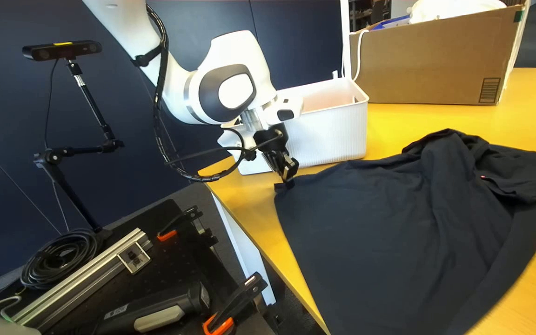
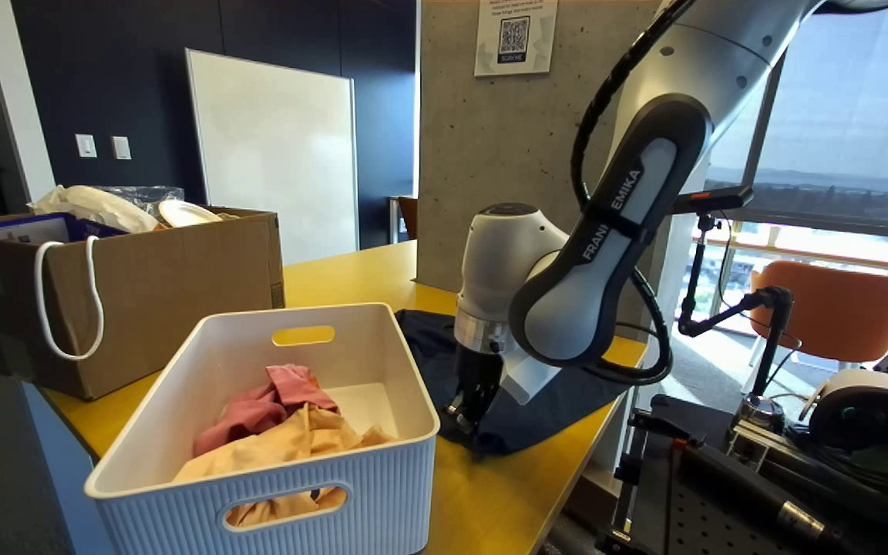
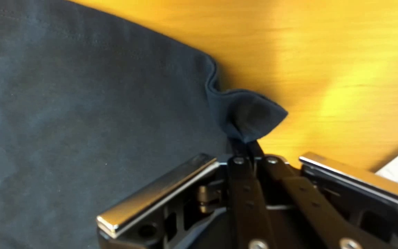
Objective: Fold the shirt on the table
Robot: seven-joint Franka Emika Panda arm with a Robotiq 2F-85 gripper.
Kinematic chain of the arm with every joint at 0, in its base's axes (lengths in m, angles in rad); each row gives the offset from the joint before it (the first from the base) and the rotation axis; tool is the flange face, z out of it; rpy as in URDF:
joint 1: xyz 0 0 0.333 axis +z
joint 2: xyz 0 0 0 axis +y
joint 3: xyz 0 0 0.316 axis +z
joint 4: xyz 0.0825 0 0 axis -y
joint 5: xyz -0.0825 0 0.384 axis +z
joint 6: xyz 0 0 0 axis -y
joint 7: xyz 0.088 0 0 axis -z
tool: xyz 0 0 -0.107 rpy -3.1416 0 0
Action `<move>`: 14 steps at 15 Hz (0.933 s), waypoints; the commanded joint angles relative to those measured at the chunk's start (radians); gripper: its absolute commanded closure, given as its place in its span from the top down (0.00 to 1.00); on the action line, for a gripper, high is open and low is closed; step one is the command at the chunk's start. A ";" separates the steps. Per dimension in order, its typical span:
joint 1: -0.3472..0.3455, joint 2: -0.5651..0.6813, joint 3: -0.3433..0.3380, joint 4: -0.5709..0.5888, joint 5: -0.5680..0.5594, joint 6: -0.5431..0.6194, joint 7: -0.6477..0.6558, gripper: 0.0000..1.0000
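On table [image 1: 435, 118], one shirt [image 1: 375, 232]; one gripper [image 3: 246, 148] pinching corner [image 3: 261, 116].

In an exterior view we look down across the shirt [image 1: 365, 242] toward the Franka arm [image 1: 235, 90]; in an exterior view we face roughly the opposite way, from behind the ribbed bin [image 2: 386, 493]. Both share these and the cardboard box [image 2: 182, 297]. From the wrist we peer closely down at the shirt's corner [image 3: 263, 112].

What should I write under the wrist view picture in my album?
Snip, snap: robot jaws pinch a bunched-up corner of the dark shirt on the yellow table!
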 commanded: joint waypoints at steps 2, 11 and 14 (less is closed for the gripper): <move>-0.027 -0.226 0.046 -0.198 0.054 -0.040 -0.039 0.01; -0.064 -0.466 0.108 -0.281 0.064 -0.176 -0.041 0.01; -0.120 -0.506 0.076 -0.261 0.031 -0.249 -0.044 0.01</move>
